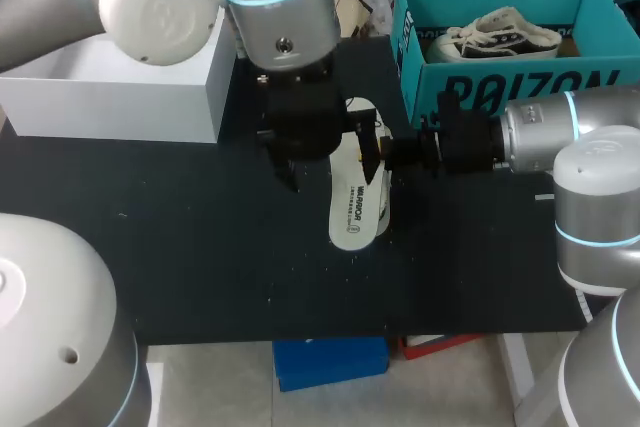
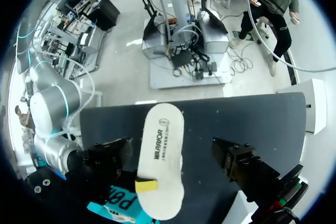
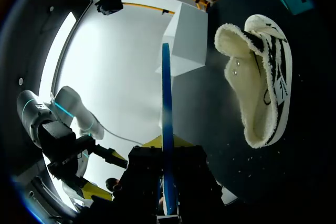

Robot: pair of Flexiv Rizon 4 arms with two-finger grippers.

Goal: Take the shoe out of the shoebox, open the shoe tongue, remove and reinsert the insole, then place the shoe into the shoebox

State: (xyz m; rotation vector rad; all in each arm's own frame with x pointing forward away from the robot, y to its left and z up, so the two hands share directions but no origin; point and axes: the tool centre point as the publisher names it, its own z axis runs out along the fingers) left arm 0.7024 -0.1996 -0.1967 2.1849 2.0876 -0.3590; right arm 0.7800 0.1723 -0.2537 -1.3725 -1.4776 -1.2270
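A black bench point(image 1: 200, 247) carries two boxes: one plain white box point(image 1: 130, 97) at its far left and one teal cardboard shoebox point(image 1: 520, 82) at its far right. Two shoes show: a white lace-up shoe with black stripes point(image 1: 495, 35) lies inside the shoebox, and a white fleece-lined shoe point(image 3: 257, 77) lies on its side on the bench, near the insole. One flat white insole point(image 1: 358, 202), printed on top and blue along its edge, is pinched at its side by the right tool point(image 1: 378, 152). The left tool point(image 1: 322, 152) hangs above it, fingers spread wide to either side.
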